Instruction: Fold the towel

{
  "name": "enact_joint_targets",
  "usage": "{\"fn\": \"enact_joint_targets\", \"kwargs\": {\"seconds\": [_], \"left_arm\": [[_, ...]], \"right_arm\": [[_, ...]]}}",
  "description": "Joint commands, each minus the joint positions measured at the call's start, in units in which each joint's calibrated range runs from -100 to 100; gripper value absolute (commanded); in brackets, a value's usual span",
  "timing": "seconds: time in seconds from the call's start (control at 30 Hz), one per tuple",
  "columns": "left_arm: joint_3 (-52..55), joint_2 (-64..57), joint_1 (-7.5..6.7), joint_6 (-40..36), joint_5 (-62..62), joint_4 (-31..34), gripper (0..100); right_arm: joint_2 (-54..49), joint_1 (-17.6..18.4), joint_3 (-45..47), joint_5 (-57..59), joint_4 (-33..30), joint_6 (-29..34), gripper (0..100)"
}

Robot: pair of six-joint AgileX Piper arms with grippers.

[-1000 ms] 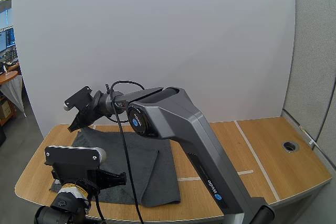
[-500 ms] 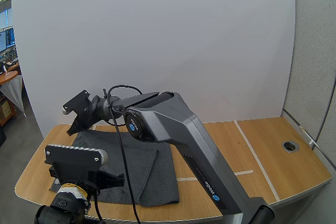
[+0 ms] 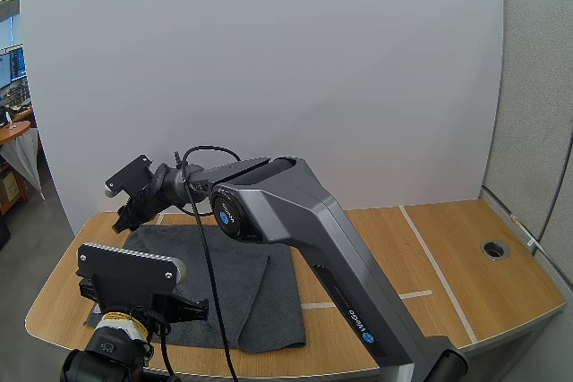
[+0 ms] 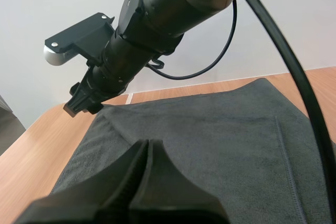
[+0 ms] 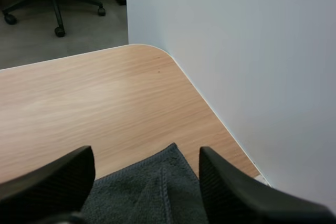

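Observation:
A dark grey towel (image 3: 242, 288) lies on the wooden table (image 3: 448, 266), with one layer folded over along its right side. My right gripper (image 3: 124, 217) reaches across to the towel's far left corner. In the right wrist view the right gripper (image 5: 147, 167) is open, its fingers (image 5: 231, 192) standing apart on either side of the towel corner (image 5: 165, 179), which rests flat on the wood. My left gripper (image 4: 147, 144) is shut, a single dark wedge low over the towel (image 4: 210, 140) near its front left. The left gripper (image 3: 204, 307) sits by the table's front edge.
Bare wood (image 5: 94, 98) runs left of the towel corner to the table's rounded edge. A white board (image 3: 269, 60) stands along the back. A round cable hole (image 3: 495, 249) is at the far right. The right half of the table is bare wood.
My right gripper has opened and let go of the towel's far left corner after shifting a little left and down. The left gripper has stayed shut in place.

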Motion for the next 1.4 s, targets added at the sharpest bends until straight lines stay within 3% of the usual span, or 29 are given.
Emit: {"fn": "enact_joint_targets", "kwargs": {"seconds": [0.0,0.23,0.37,0.73,1.07,1.1,1.23,1.27,1.37], "left_arm": [[0.0,-0.16,-0.15,-0.52,-0.69,0.5,0],[0.0,-0.16,-0.15,-0.52,-1.24,0.46,0],[0.0,-0.16,-0.15,-0.52,-1.24,0.46,0],[0.0,-0.16,-0.15,-0.52,-1.24,0.46,0],[0.0,-0.16,-0.15,-0.52,-1.24,0.46,0],[0.0,-0.16,-0.15,-0.52,-1.24,0.46,0],[0.0,-0.16,-0.15,-0.52,-1.24,0.46,0],[0.0,-0.16,-0.15,-0.52,-1.24,0.46,0],[0.0,-0.16,-0.15,-0.52,-1.24,0.46,0]], "right_arm": [[-0.36,0.1,-0.41,2.88,-0.05,-1.01,100],[-4.64,-1.29,-0.41,9.75,0.1,0.87,100],[-9.02,-2.82,-0.41,17.87,0.1,4.17,100],[-19.54,-7.24,-0.41,43.43,-0.43,5.15,100],[-27.24,-10.44,-0.41,60.4,-11.36,11.53,100],[-28.19,-10.84,-0.28,61.73,-12.38,12.67,91],[-32.82,-12.68,0.89,63.49,-15.89,18.08,11],[-34.44,-13.26,1.58,63.49,-16.73,19.3,0],[-39.86,-15.04,5.06,63.49,-17.86,20.43,0]]}}
